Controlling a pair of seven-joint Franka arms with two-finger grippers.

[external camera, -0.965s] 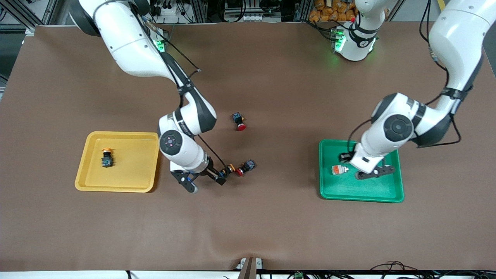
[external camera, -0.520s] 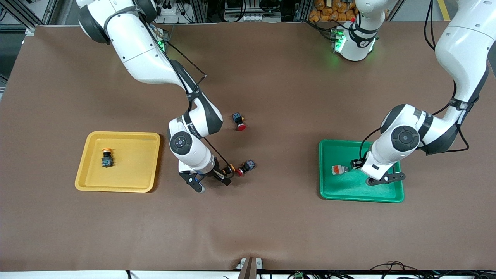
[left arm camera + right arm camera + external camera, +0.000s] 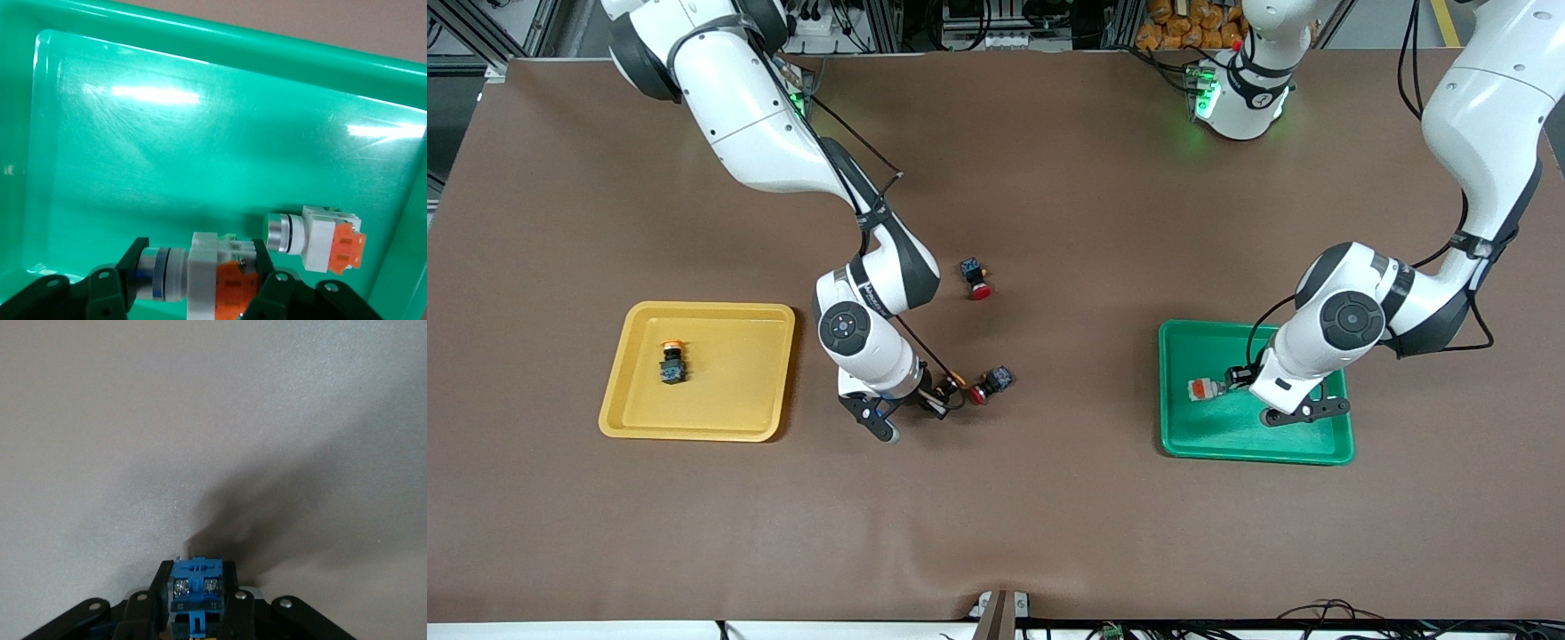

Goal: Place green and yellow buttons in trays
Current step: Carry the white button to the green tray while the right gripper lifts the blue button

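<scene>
While apparently clamped on a yellow-capped button [image 3: 195, 593], right gripper [image 3: 934, 402] beside red button [image 3: 991, 384]; left gripper [image 3: 200, 280] pinching white button [image 3: 200, 275].

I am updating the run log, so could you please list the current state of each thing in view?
Left gripper: shut on white-grey button, over the green tray.
Second white-grey button: lying in the green tray.
Right gripper: shut on yellow-capped button.
Yellow tray: holds one yellow-capped button.
Two red buttons: on the table.

One tray [image 3: 703, 427] lies toward my right arm's end of the counter [image 3: 1049, 533], the other tray [image 3: 1338, 449] toward my left arm's end, each holding a button [image 3: 671, 364] [image 3: 1203, 388].
</scene>
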